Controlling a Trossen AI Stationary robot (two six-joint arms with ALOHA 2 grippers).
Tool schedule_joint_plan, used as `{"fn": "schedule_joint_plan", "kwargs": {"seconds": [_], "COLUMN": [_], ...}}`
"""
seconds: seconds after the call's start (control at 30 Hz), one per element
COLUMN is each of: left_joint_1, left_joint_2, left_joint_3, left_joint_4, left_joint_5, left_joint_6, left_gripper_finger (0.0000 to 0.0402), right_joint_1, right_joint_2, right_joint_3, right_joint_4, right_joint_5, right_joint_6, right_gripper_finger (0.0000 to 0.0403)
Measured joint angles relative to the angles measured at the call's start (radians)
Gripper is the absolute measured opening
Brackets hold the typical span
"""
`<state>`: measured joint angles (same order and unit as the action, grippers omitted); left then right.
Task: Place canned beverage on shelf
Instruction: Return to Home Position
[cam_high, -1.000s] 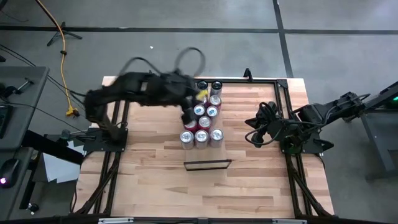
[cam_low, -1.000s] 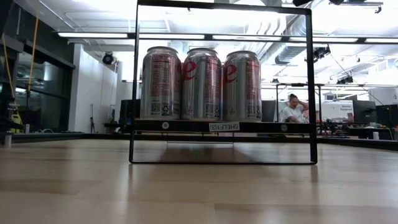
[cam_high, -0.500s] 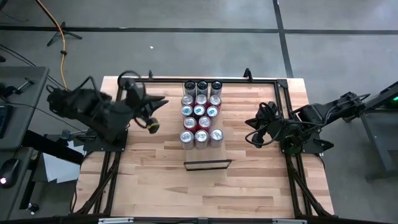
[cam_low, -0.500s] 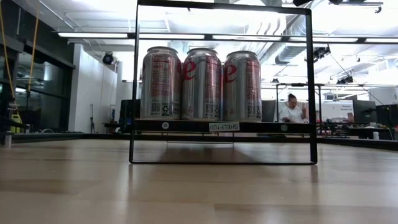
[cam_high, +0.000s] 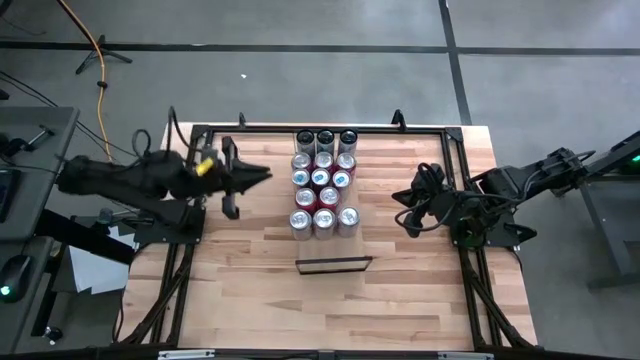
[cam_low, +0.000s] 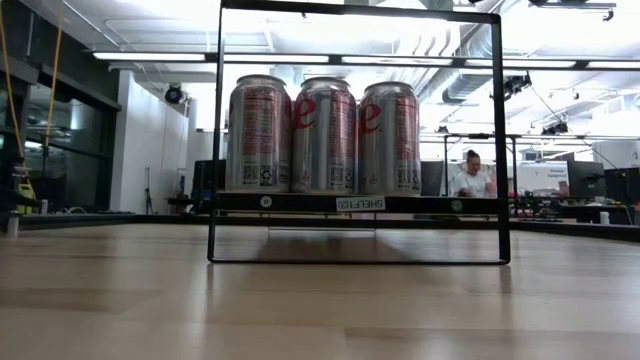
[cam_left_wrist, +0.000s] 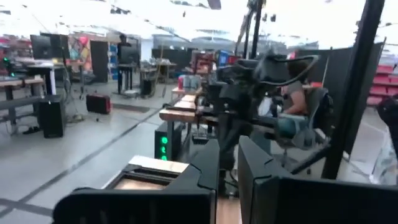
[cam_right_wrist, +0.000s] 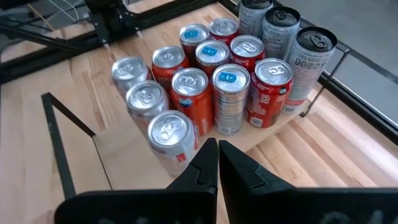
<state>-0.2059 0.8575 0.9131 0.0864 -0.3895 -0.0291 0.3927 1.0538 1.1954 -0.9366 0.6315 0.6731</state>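
Several cans (cam_high: 322, 182) stand upright in rows on the shelf, a pale board (cam_right_wrist: 122, 163) in the middle of the table. The front row is three silver cans (cam_low: 323, 135), standing above the shelf's black lip (cam_low: 300, 203). Red and blue-topped cans sit behind them, and dark tall cans (cam_right_wrist: 280, 31) stand at the far end. My left gripper (cam_high: 262, 176) hovers left of the cans, pointing at them; it is empty, with its fingers (cam_left_wrist: 211, 165) nearly together. My right gripper (cam_high: 402, 212) waits right of the cans, shut and empty (cam_right_wrist: 217, 146).
A black wire frame (cam_low: 215, 130) stands at the shelf's near end (cam_high: 333, 265). Black rails (cam_high: 455, 140) run along the table's far and side edges. Bare wood lies between the shelf and the near edge. A person (cam_low: 470, 178) sits far off in the room behind.
My left arm has pulled back from over the cans toward the table's left edge, with the gripper still inside the left rail. It has then levelled out, with the gripper pointing at the cans. The cans have stayed in place.
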Motion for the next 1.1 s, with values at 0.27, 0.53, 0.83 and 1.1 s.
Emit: {"fn": "schedule_joint_plan", "kwargs": {"seconds": [0.27, 0.53, 0.83, 1.1], "left_joint_1": [0.274, 0.283, 0.283, 0.283], "left_joint_2": [-0.226, -0.378, -0.4, -0.4], "left_joint_3": [-0.143, -0.226, -0.257, -0.281], "left_joint_4": [0.013, -0.008, -0.005, -0.012], "left_joint_5": [0.292, 0.296, 0.289, 0.288], "left_joint_6": [-0.16, -0.203, -0.202, -0.203], "left_gripper_finger": [0.0, 0.0, 0.0, 0.0], "right_joint_1": [0.0, 0.0, 0.0, 0.0], "right_joint_2": [0.0, 0.0, -0.006, -0.023], "right_joint_3": [0.0, 0.0, 0.0, 0.0], "right_joint_4": [0.02, 0.021, 0.021, 0.043], "right_joint_5": [-0.004, -0.004, -0.004, 0.002], "right_joint_6": [0.0, 0.0, 0.0, 0.001], "right_gripper_finger": [0.0, 0.0, 0.0, 0.0]}}
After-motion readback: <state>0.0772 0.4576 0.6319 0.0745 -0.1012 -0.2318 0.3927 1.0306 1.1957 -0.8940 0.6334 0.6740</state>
